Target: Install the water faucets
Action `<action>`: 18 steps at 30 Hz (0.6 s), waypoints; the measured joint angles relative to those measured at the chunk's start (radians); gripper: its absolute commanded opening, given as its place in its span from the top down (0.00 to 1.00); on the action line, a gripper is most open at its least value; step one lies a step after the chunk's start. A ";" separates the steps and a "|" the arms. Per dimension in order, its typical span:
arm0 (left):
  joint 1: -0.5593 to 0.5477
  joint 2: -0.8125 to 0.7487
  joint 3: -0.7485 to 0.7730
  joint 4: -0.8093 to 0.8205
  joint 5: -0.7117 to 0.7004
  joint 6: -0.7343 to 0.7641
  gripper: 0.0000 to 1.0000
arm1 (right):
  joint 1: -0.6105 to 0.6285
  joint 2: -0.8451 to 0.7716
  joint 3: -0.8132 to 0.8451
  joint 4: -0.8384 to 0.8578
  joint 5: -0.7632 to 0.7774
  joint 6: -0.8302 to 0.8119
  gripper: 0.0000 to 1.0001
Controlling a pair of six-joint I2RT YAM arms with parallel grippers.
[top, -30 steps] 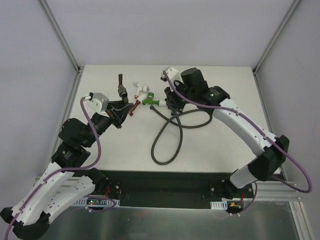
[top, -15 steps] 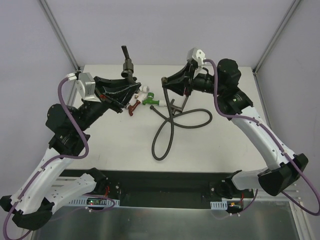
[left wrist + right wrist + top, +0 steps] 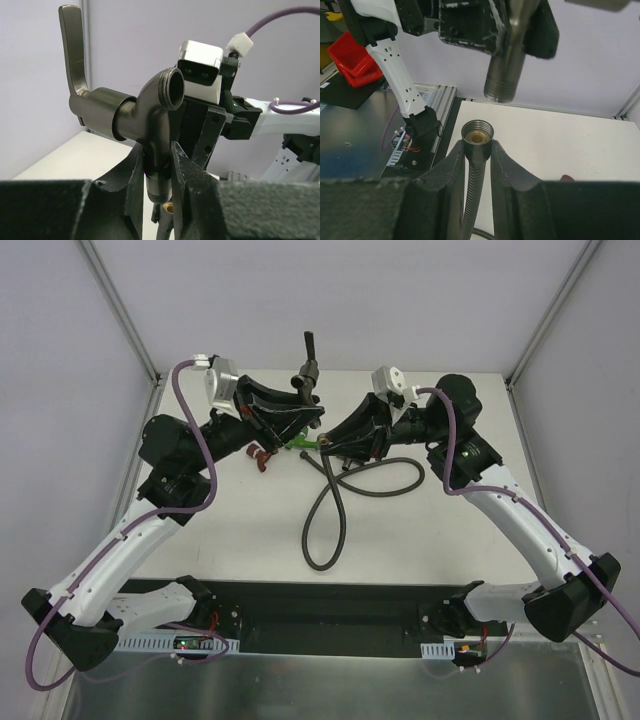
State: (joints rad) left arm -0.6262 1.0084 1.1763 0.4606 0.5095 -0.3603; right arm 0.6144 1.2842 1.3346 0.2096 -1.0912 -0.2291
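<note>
L claw [image 3: 157,172] is gripping the grey-brown metal faucet [image 3: 145,115] by its lower threaded stem, with the lever handle [image 3: 71,50] pointing up. It is holding the faucet in air over the far part of the counter [image 3: 240,530]. R claw [image 3: 477,150] is pinching the dark flexible hose [image 3: 474,190] just below its threaded end, opening facing up. Faucet stem is hanging just above the hose end, approx. in line, not touching. Rest of hose is trailing in loops on counter. Green faucet [image 3: 298,443] and red faucet [image 3: 262,459] are lying on counter under L arm.
</note>
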 measured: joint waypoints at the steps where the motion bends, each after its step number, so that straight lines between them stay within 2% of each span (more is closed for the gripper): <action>1: 0.000 0.011 0.000 0.003 0.015 -0.011 1.00 | 0.000 -0.002 0.000 0.001 -0.011 0.000 0.98; 12: -0.001 0.063 0.055 0.081 0.186 -0.123 1.00 | -0.008 -0.002 0.002 -0.006 -0.104 -0.015 0.98; 18: -0.013 0.084 0.065 0.104 0.228 -0.144 1.00 | -0.027 -0.005 0.018 -0.016 -0.141 -0.016 0.98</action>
State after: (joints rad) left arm -0.6395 1.0924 1.2415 0.5648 0.7376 -0.5045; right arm 0.5877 1.2793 1.3525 0.1932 -1.2320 -0.2451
